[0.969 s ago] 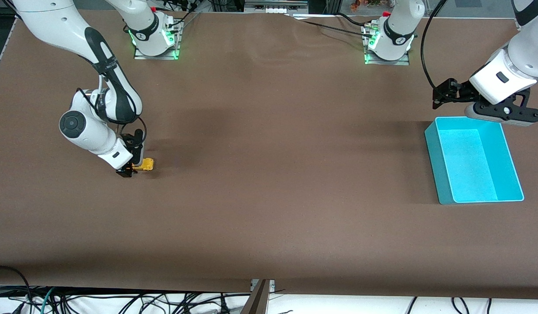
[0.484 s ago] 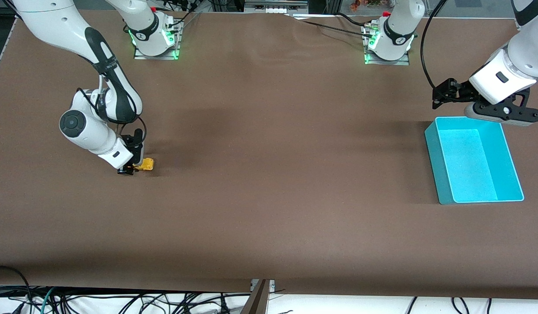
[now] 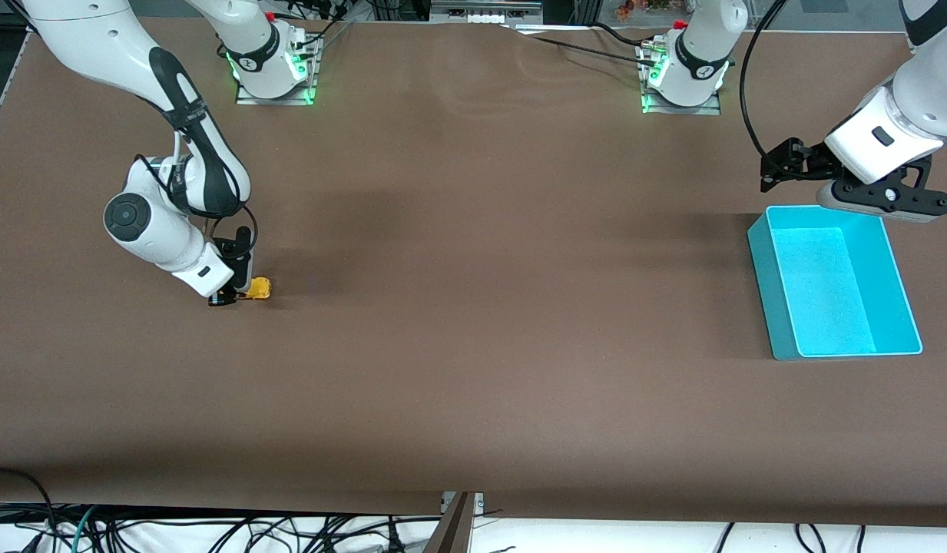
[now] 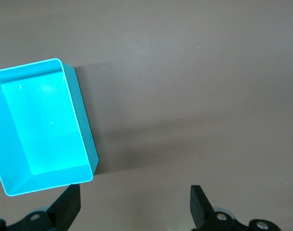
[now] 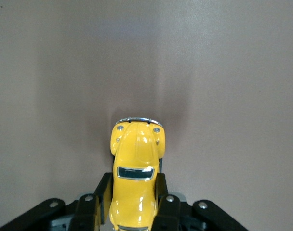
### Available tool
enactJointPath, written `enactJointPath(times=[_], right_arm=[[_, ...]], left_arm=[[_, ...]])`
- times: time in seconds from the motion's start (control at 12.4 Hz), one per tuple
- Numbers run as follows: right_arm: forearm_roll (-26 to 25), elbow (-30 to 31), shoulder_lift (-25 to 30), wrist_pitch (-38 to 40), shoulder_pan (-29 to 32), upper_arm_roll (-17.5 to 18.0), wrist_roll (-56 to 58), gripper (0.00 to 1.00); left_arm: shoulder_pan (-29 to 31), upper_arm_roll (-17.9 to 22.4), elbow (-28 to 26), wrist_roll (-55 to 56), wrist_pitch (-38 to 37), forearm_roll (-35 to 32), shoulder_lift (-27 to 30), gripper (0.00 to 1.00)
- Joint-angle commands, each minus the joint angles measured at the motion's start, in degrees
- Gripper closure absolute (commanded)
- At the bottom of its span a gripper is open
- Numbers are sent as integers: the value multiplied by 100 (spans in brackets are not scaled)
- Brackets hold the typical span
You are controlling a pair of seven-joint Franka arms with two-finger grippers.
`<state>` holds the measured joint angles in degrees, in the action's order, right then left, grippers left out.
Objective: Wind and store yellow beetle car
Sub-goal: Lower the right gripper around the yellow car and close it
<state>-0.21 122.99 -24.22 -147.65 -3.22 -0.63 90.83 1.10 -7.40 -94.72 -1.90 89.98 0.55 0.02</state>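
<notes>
Grip is made: the yellow beetle car (image 5: 136,185) is clamped at its flanks by the right tool (image 3: 229,298), low on the worktop (image 3: 473,322) toward the right arm's end. The left tool (image 4: 134,211) is held released above the worktop, just beside the turquoise bin (image 3: 780,338), where that arm waits. Winding is judged not yet done. Carrying to the bin, well apart from the right tool, is left.

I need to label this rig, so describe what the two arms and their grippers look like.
Both arms are glossy white with black joint bands and dark logo rings near green-lit bases. Black cables run along them. The right gripper and left gripper have black fingers; the left's body is white.
</notes>
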Motion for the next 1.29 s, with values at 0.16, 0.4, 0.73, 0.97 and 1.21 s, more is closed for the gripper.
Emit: enactJointPath(times=[0.16,0.4,0.73,0.97,1.21], right_arm=[[48,181,75,-142,50,28,111,75],[56,181,75,-151,85,19,111,75],[56,181,5,-220,304,19,444,75],[56,181,-13,-230,410,19,585,75],[56,172,-22,-238,682,19,1006,75]], left_arm=[[-13,-24,164,32,-113,-116,-81,0],[-13,-24,164,32,-113,-116,-81,0],[-13,-24,164,32,-113,-116,-81,0],[-13,-24,164,32,-113,-116,-81,0],[-4,-24,164,23,-113,-116,-81,0]])
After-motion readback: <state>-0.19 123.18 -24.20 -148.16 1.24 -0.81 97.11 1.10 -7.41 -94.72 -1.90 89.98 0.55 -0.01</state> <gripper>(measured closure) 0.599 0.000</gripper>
